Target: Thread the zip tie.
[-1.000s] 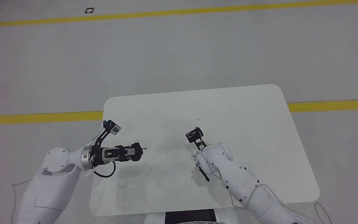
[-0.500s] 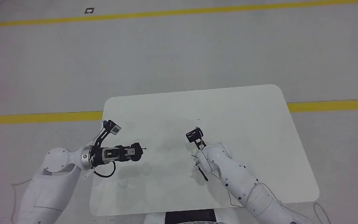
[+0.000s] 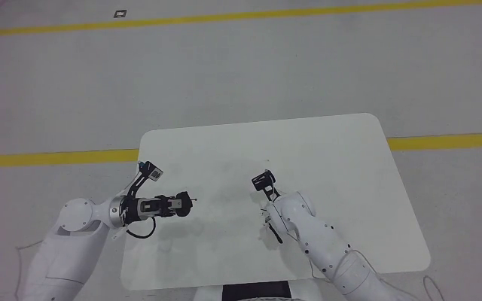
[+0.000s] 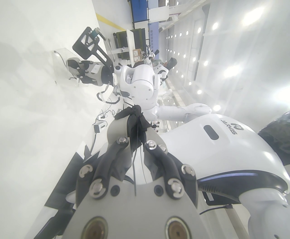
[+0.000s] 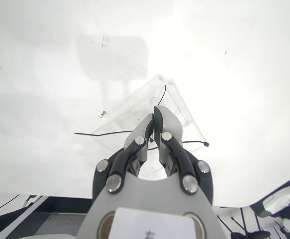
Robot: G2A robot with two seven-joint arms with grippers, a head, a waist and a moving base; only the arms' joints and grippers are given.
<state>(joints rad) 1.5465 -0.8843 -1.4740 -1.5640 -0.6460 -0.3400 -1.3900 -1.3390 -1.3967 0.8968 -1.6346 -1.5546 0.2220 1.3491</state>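
Right jaws pinch the zip tie over a clear acrylic stand midway along the counter, nearer its front edge. Left jaws are shut on a thin black strand (probably another tie). The limp tail could buckle or slip.

White table with rounded corners, pale grey floor all round it, two yellow lines across the floor, small dark marker by the far line, rows of bright ceiling lights, blue racks far off
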